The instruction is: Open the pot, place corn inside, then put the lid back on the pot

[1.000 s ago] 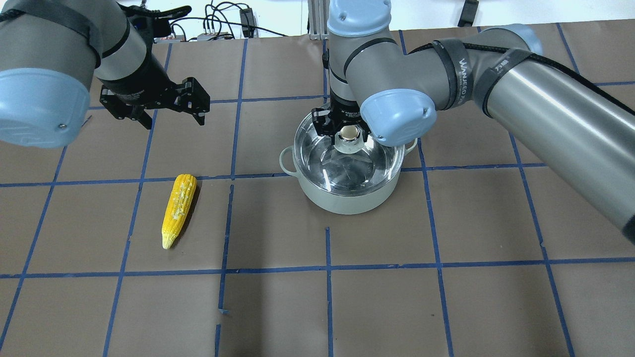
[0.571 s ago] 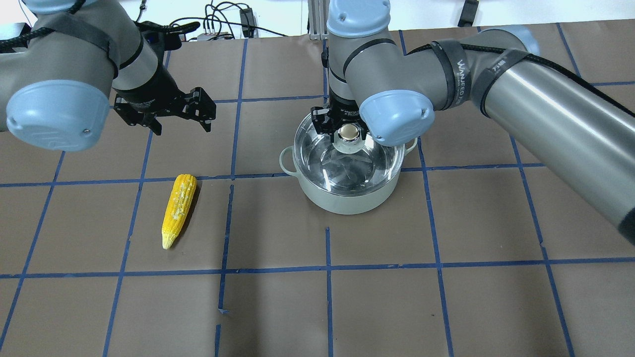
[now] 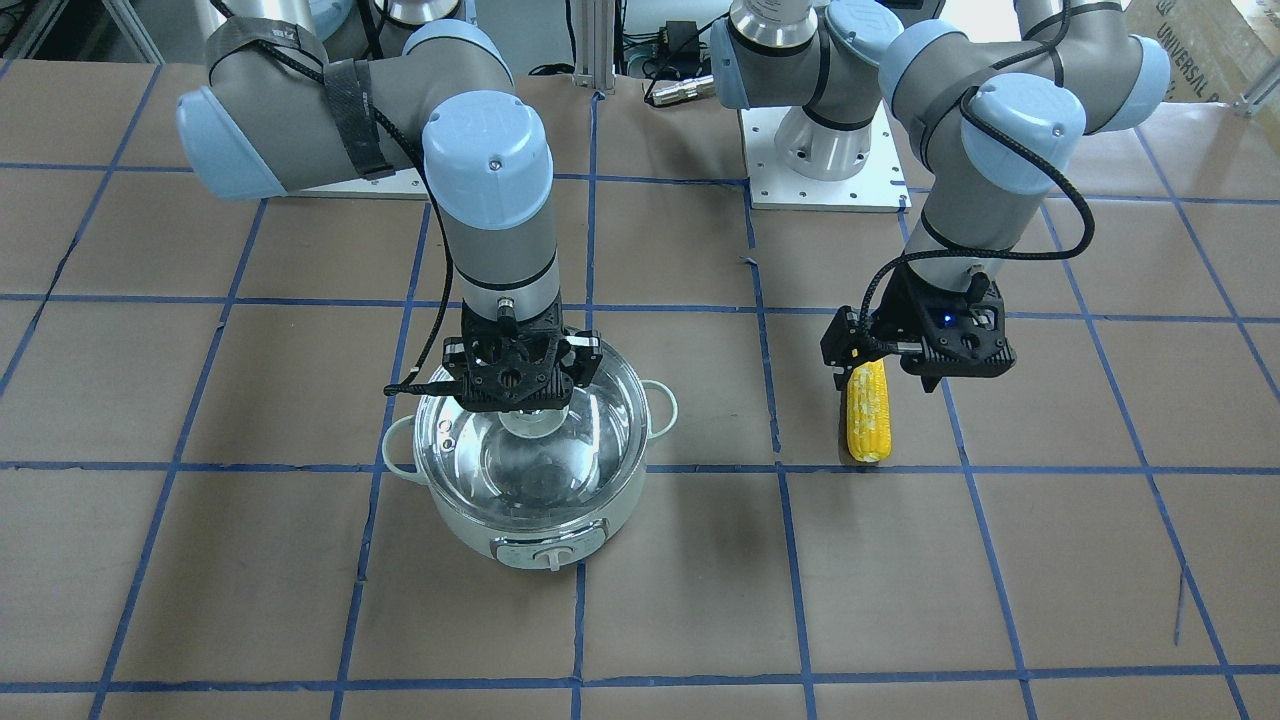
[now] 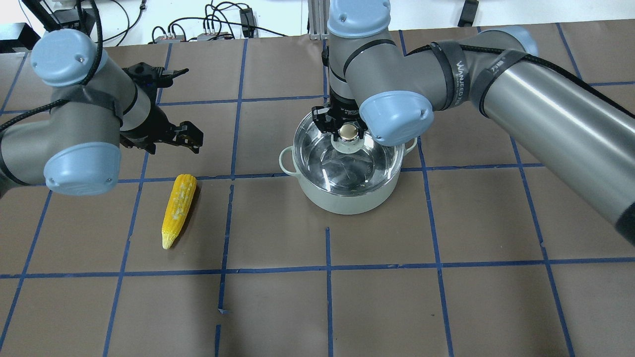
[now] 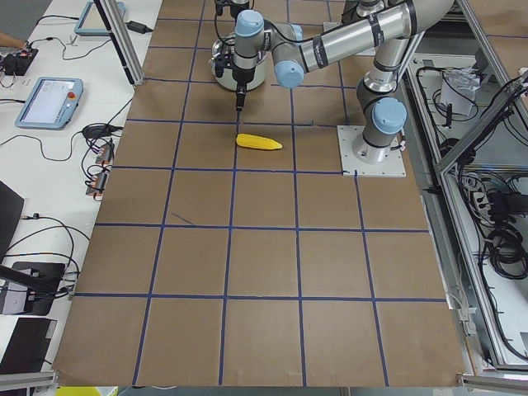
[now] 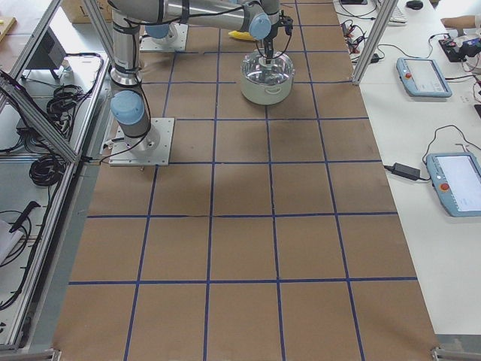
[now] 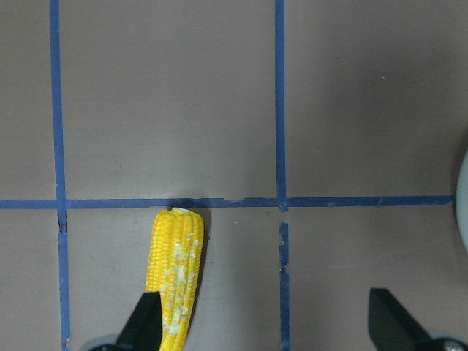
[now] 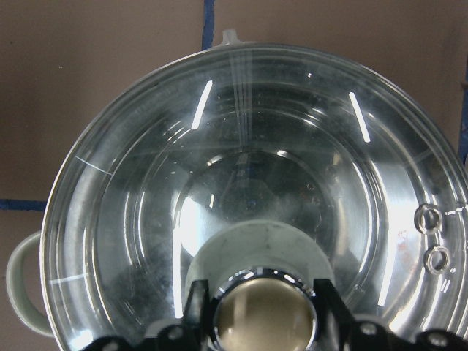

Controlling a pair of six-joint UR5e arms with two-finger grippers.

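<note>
The mint-green pot (image 4: 347, 201) stands at mid-table with the glass lid (image 4: 327, 161) resting on it. My right gripper (image 4: 348, 131) reaches straight down and is closing on the lid's gold knob (image 8: 265, 316), with a finger on each side of it. The yellow corn (image 4: 178, 208) lies on the brown table to the pot's left, its thick end away from me. My left gripper (image 4: 171, 143) is open and empty, hovering just beyond that thick end. In the left wrist view its left finger (image 7: 146, 325) overlaps the corn (image 7: 175, 274).
The table is brown paper with a blue tape grid (image 4: 230, 176). Cables and power boxes (image 4: 218, 29) lie along the far edge. The arms' white base plate (image 3: 825, 170) is at my side. Tablets (image 6: 425, 75) lie on a side bench.
My left arm has swung back and down, bringing its open gripper closer to the corn's thick end. The right gripper has stayed at the lid knob; lid and pot have not moved.
</note>
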